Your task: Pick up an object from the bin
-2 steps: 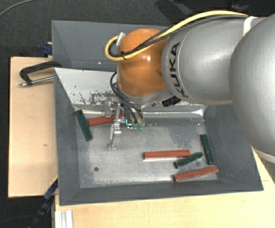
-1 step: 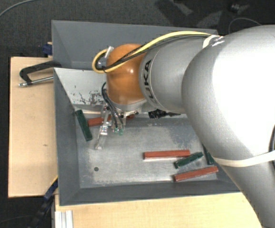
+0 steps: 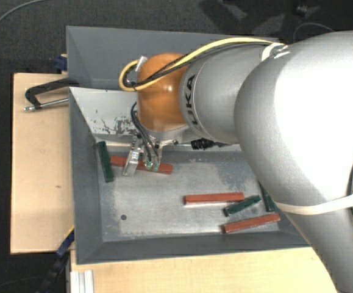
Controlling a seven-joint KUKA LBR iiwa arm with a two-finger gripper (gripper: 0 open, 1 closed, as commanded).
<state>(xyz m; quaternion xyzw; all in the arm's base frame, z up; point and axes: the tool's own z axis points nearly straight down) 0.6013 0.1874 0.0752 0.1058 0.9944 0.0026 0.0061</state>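
Hanging low at the upper left of the bin [image 3: 164, 221], the claw [image 3: 141, 159] is seen with fingers [image 3: 130, 163] parted over a red flat stick [image 3: 164, 168], flanked leftward by a dark green stick [image 3: 105, 162].

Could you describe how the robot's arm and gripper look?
The arm is thick, rounded and silver-grey, with dark lettering near the wrist. An orange dome-shaped cover sits there, with a yellow cable looping over it. The gripper is small, of slim grey metal.
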